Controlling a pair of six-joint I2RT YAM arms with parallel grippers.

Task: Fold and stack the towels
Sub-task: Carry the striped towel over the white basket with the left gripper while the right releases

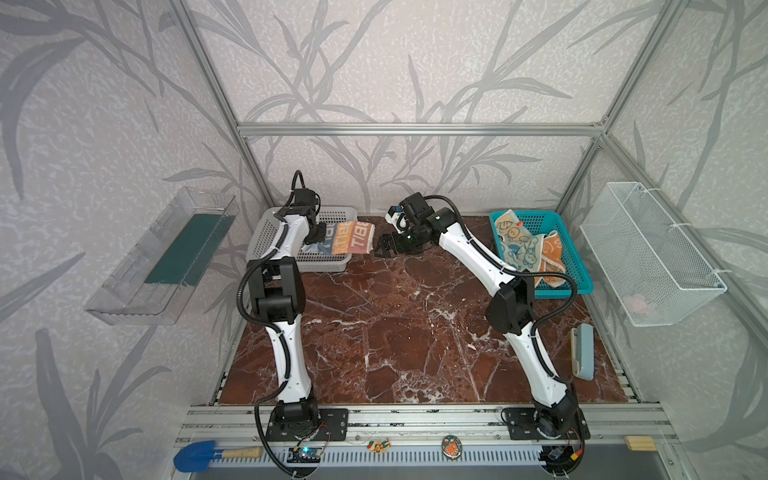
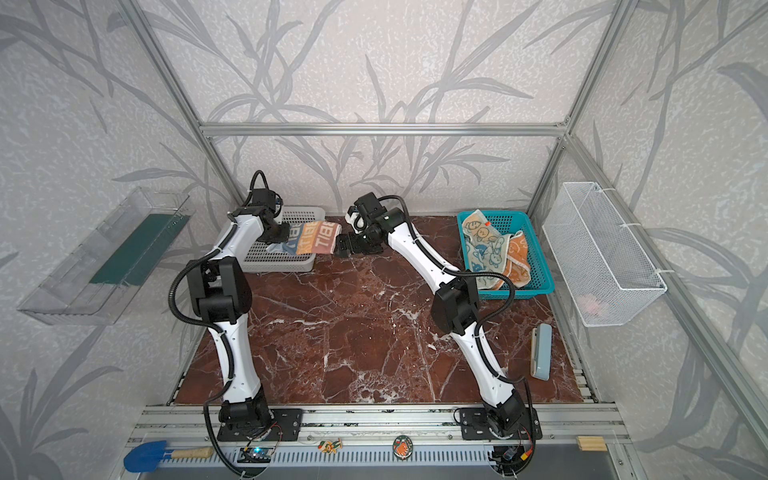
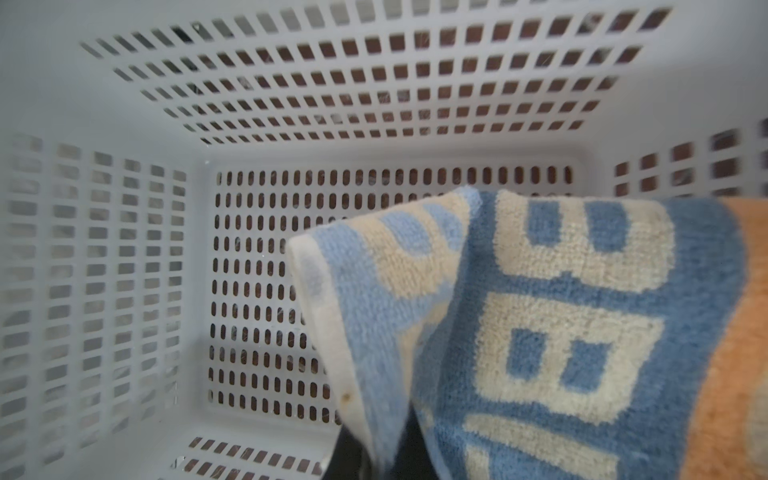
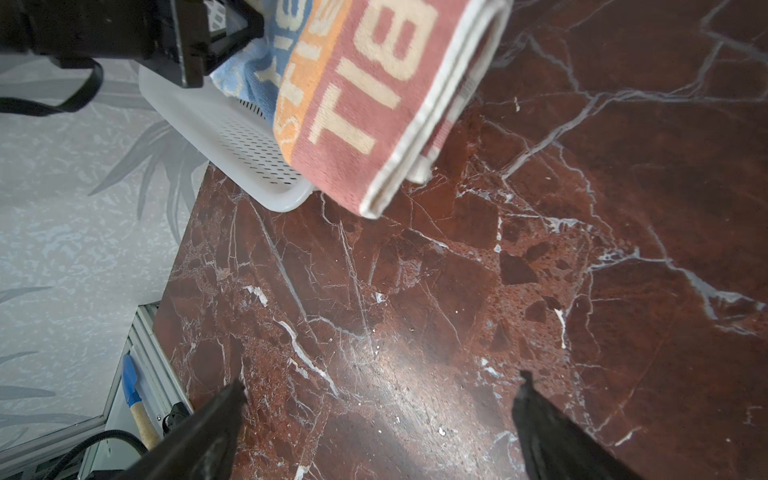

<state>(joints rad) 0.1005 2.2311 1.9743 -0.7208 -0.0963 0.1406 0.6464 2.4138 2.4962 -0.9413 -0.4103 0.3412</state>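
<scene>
The left gripper (image 1: 318,232) was clamped narrow on the blue end of the striped towel (image 1: 351,243), holding it above the white basket (image 1: 266,237) at the far left corner of the bench (image 1: 415,332); in the left wrist view the blue stripe with cream letters (image 3: 561,332) hung over the basket's perforated floor (image 3: 257,291), with orange showing at one side. From the grip the towel ran out past the basket's right rim, blue, then orange, then dull red with cream letters; its free end hung over the bare marble and not over the basket. In the right wrist view two white hems lay together along that end (image 4: 374,104) - the cloth was doubled; whether it brushed the basket's rim (image 4: 232,137) I could not tell.

The right gripper (image 1: 384,245) hovered just beside the towel's red end, jaws spread wide and empty; in its own wrist view the two dark fingertips (image 4: 232,399) stood far apart over the marble (image 4: 457,291), clear of the cloth.

The other two towels lay rumpled in the teal basket (image 1: 536,220) at the far right corner - the cream-and-blue bunny towel (image 1: 517,245) draped on top toward the left wall, the orange towel (image 1: 552,253) beneath and beside it; both top views showed them touching.
</scene>
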